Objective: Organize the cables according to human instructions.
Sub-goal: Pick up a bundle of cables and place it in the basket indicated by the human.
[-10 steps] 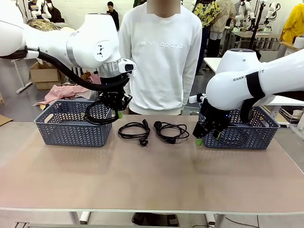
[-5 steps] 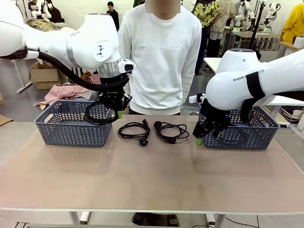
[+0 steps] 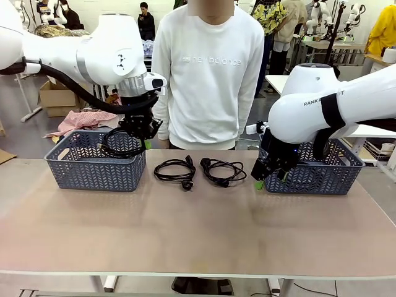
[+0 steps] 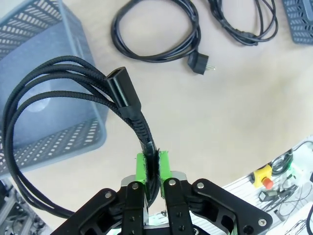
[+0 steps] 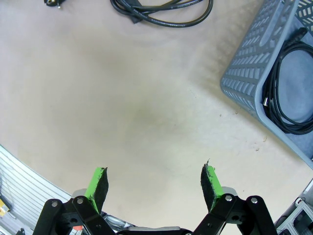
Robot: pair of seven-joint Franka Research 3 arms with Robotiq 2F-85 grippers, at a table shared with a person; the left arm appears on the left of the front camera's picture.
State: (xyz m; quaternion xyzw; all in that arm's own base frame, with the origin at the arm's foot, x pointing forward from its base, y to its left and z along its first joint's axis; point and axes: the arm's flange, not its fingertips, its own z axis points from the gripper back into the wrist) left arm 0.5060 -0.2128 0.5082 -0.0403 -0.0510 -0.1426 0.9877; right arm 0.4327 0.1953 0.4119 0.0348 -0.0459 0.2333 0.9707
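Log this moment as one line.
left gripper: shut on held cable above left basket | right gripper: open, beside right basket | table: two loose cables | right basket: one stowed cable

Beige table up front. Bkgd L: cardboard box on grey floor, pink checked cloth beside it. Bkgd R: white tables, yellow garment. Even bright indoor light.
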